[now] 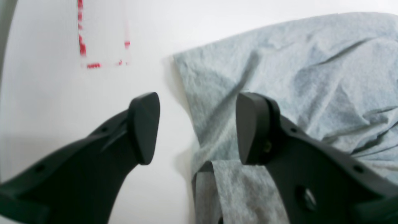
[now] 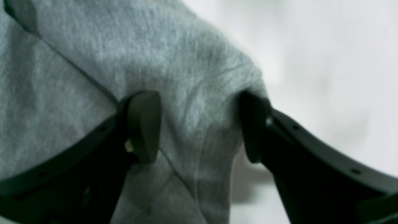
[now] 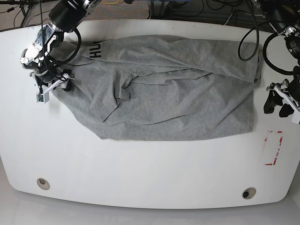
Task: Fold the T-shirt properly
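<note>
We see the T-shirt [image 3: 173, 98] spread across the upper middle of a white table [image 3: 140, 173]; red tape marks [image 3: 273, 147] at right. The right gripper [image 2: 199, 127] straddles a cloth fold, its grip unclear; the left gripper [image 1: 197, 129] gapes empty.

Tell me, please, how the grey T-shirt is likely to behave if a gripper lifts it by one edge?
The T-shirt will probably droop and trail: it lies in soft creases, and a loose strip curls limply at its edge in the left wrist view. It looks light and likely to bunch when pushed, since the cloth humps up between the right gripper's spread jaws.
</note>
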Motion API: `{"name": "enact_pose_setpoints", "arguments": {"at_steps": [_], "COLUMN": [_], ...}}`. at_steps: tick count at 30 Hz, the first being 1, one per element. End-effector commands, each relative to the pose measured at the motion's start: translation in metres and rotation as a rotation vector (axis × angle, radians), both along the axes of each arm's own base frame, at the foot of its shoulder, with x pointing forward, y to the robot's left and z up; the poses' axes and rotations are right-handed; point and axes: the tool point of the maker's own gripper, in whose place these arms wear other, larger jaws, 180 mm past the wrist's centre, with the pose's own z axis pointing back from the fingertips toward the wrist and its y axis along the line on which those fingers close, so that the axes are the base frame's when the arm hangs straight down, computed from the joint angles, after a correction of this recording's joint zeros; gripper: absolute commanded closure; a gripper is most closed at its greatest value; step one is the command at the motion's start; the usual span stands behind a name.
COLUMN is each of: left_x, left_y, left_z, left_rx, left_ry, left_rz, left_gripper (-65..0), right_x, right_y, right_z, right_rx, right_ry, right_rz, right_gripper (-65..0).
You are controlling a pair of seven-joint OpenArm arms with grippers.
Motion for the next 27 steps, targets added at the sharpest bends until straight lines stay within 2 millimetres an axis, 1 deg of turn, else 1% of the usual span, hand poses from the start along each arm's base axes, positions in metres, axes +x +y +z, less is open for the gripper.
{"name": "enact_pose_setpoints", "arguments": {"at_steps": [1, 6, 10, 13, 19, 22, 24, 27], "left_x": [0.007, 0.007, 0.007, 0.007, 0.007, 0.007, 0.007, 0.008], "left_y": [0.003, 0.003, 0.003, 0.003, 0.003, 0.003, 0.003, 0.003], "left_z": [0.017, 0.017, 0.017, 0.017, 0.017, 0.017, 0.017, 0.019], "left_rx": [0.011, 0.01, 0.01, 0.011, 0.011, 0.011, 0.011, 0.011], "left_ry": [-0.056, -0.055, -0.055, -0.057, -0.057, -0.056, -0.056, -0.061], "left_rz": [-0.008, -0.007, -0.007, -0.007, -0.007, -0.009, -0.009, -0.008], "left_gripper": [-36.5, -36.5, -36.5, -36.5, -36.5, -36.5, -36.5, -36.5], "right_x": [0.013, 0.022, 0.03, 0.035, 0.046, 0.056, 0.06, 0.062], "right_y": [-0.013, -0.027, -0.042, -0.047, -0.045, -0.041, -0.037, -0.034], "right_z": [0.011, 0.021, 0.035, 0.042, 0.049, 0.054, 0.05, 0.036], "right_rx": [-0.016, -0.039, -0.075, -0.091, -0.138, -0.14, -0.124, -0.078], "right_ry": [-0.035, -0.058, -0.081, -0.09, -0.081, -0.092, -0.085, -0.061], "right_rz": [-0.007, -0.012, -0.016, -0.011, 0.058, 0.081, 0.088, 0.081], "right_gripper": [-38.5, -38.5, -38.5, -38.5, -38.5, -38.5, -38.7, -38.7]}}
